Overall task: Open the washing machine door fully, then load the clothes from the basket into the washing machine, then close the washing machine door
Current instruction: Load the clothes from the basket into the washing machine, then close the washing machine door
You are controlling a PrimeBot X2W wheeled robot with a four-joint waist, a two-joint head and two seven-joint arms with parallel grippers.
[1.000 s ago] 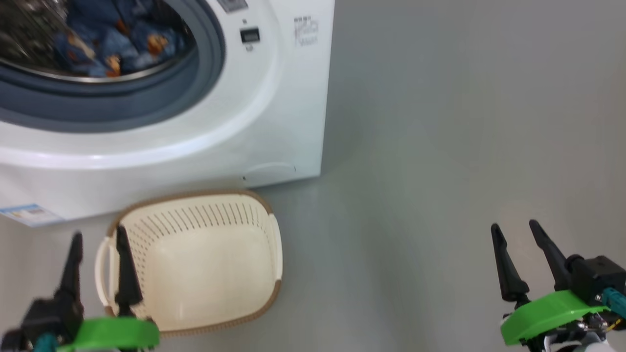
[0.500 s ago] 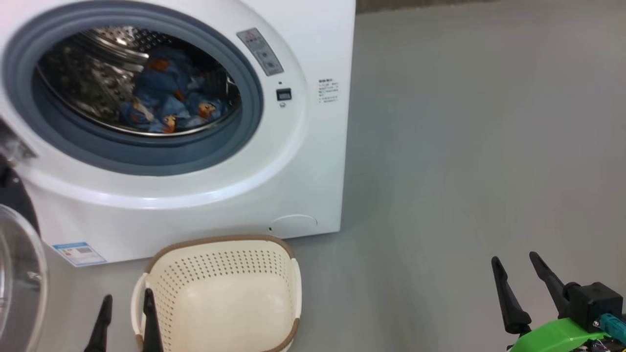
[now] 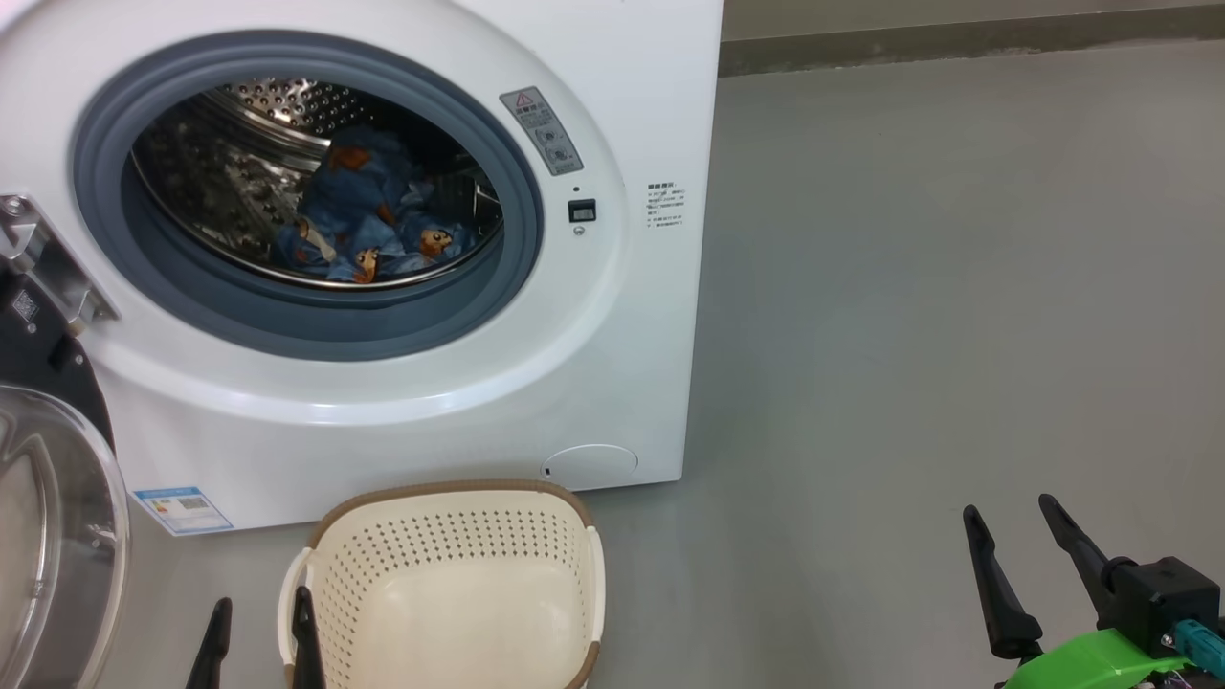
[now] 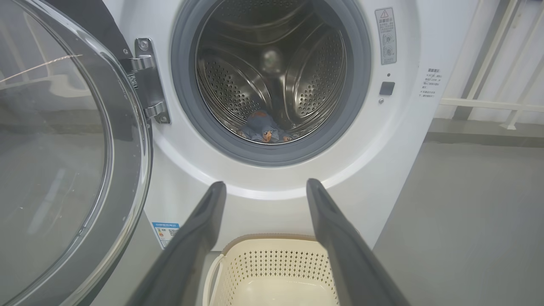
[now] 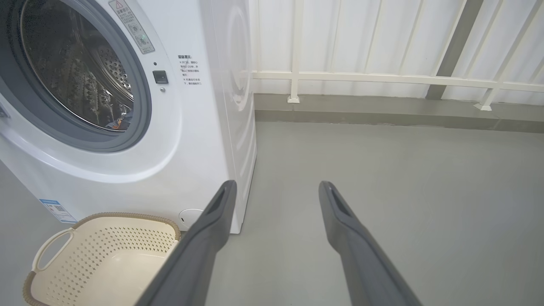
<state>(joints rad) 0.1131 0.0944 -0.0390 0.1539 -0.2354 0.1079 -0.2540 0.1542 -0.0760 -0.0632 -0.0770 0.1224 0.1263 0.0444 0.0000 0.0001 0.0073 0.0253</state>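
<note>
Left gripper [image 4: 265,186] stands with its fingers [image 4: 199,229] spread wide and nothing between them, at the left rim of the basket [image 3: 450,490], which looks empty. Right gripper [image 3: 1010,507] is likewise spread and empty, well apart over bare floor [image 3: 909,335] off the machine's right side.

Clothes [image 3: 373,225] lie inside the drum [image 4: 314,76] of the washing machine [image 3: 612,383], so loading is judged complete. Washing machine door [image 4: 63,148] hangs swung out on its hinge [image 4: 146,80] at the left of the opening.

Finding: the door lies to the left of the left gripper and near it, while the right gripper is much farther off. Closing is judged a job for the left arm, swinging the door rightward toward the opening about the upright hinge axis.
</note>
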